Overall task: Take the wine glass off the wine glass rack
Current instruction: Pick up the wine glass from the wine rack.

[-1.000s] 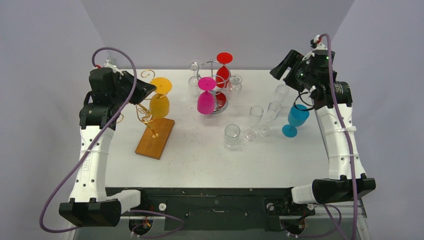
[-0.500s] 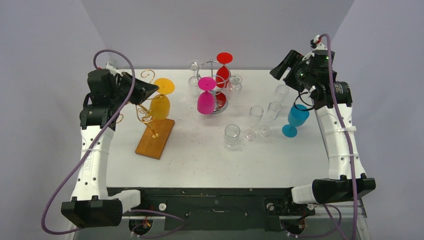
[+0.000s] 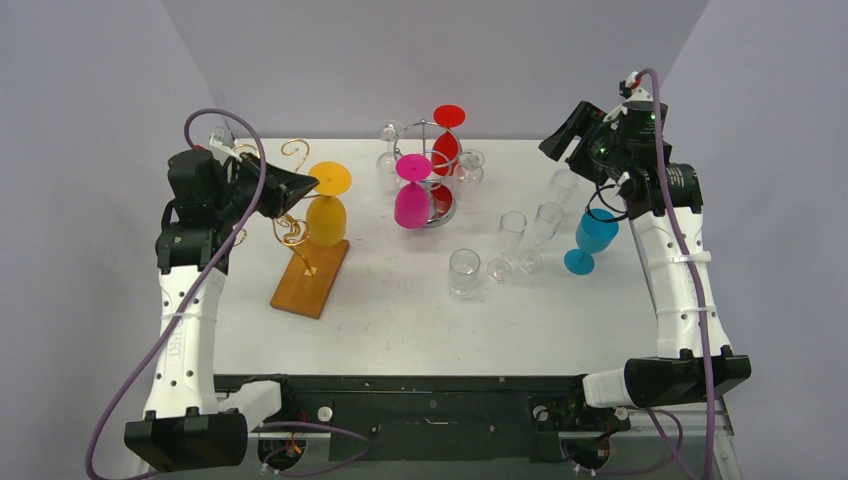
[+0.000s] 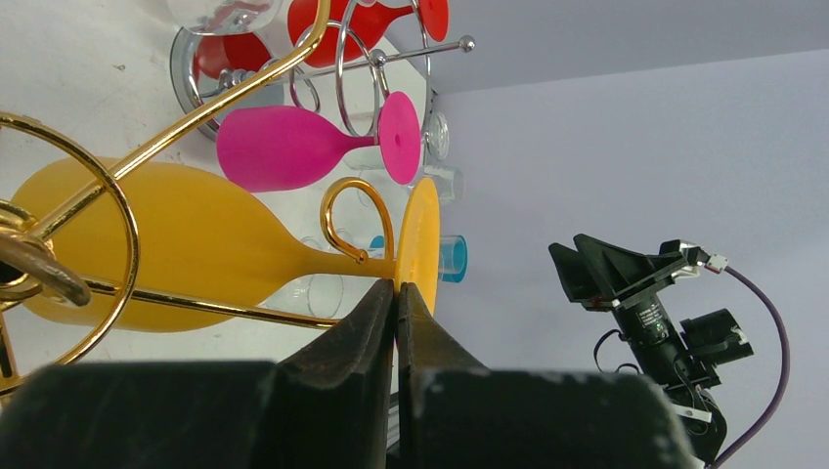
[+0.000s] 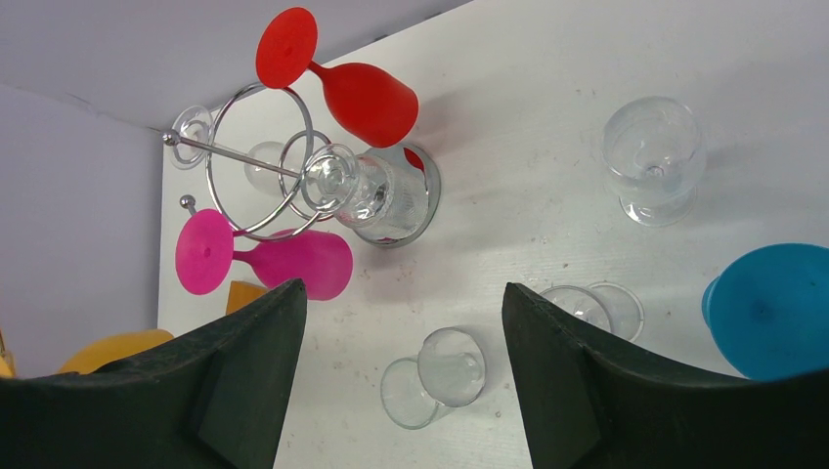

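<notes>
The left gripper [image 4: 396,296] is clamped on the foot's edge of the yellow wine glass [image 4: 186,244] (upside down, stem at the gold rack's [image 3: 312,275] curl); the right gripper [image 5: 401,303] gapes, holding nothing.

- white table [image 3: 400,320]
- wooden rack base [image 3: 310,277], left side, angled
- round chrome rack base [image 3: 441,213], back centre
- clear tumbler [image 3: 463,272] and two clear flutes [image 3: 510,243], right of centre
- blue glass [image 3: 592,240], far right, upright

The yellow wine glass [image 3: 326,218] is hung inverted on the gold wire rack [image 3: 291,228], which is fixed to a wooden base [image 3: 310,278]. Its foot is contacted by the left gripper [image 3: 313,183]. The right gripper [image 3: 566,132] is raised at the far right.
</notes>
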Available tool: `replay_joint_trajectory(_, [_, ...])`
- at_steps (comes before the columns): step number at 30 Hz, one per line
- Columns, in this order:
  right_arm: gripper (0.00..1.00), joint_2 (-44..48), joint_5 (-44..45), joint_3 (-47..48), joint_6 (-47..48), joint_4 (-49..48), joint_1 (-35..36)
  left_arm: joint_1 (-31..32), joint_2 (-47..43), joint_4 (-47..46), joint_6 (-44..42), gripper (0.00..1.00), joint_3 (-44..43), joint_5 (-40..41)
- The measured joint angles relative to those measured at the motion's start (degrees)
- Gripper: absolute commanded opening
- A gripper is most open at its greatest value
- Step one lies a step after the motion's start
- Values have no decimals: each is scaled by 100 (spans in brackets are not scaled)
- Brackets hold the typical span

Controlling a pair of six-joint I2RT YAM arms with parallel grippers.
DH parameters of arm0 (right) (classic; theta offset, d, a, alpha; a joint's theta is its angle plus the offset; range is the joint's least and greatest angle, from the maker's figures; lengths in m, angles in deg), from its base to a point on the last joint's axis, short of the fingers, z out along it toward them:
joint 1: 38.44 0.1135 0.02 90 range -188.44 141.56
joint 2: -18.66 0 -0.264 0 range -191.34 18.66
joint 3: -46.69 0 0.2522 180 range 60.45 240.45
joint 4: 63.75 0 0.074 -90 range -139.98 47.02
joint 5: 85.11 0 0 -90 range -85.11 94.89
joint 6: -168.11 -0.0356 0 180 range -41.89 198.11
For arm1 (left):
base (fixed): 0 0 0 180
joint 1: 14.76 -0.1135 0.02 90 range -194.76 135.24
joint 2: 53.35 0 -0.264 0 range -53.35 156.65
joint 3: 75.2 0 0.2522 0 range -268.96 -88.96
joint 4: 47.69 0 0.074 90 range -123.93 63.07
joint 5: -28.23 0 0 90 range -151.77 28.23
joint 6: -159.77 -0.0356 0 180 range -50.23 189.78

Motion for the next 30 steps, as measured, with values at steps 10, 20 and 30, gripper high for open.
replay_joint_trajectory(10, [68, 0, 0, 0, 0, 0, 2, -81, -234, -28, 98, 0, 173, -101])
replay_joint_trajectory(20, [68, 0, 0, -2, 2, 0, 7, -251, -398, -24, 116, 0, 179, -74])
replay_joint_trajectory(30, [68, 0, 2, -2, 20, 0, 7, -422, -400, -28, 192, 0, 179, -61])
